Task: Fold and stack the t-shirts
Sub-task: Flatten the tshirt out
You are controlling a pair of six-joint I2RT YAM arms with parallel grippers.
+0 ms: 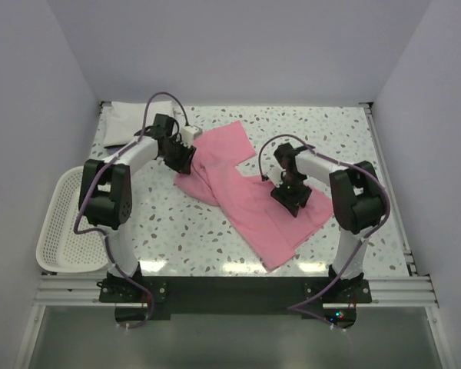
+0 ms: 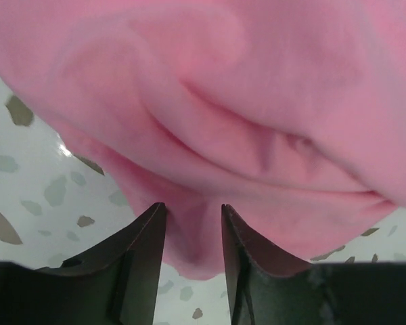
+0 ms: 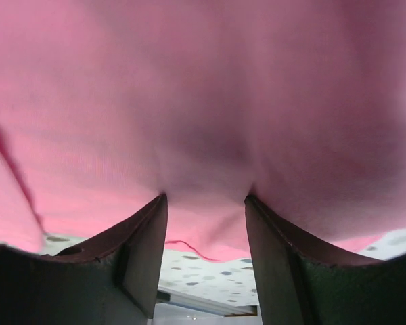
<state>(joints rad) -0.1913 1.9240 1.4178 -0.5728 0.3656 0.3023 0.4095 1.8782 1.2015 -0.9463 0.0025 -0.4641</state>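
Observation:
The pink t-shirt lies crumpled and slantwise across the middle of the table. The white t-shirt is a folded rectangle at the back left corner. My left gripper is down at the pink shirt's left edge. In the left wrist view its fingers stand a little apart with a rounded fold of pink cloth between them. My right gripper is on the shirt's right part. Its fingers are apart, tips pressed into the pink cloth, with the cloth's edge between them.
A white mesh basket sits at the table's left edge, beside the left arm's base. The speckled tabletop shows in front of the shirt. White walls close in the back and both sides.

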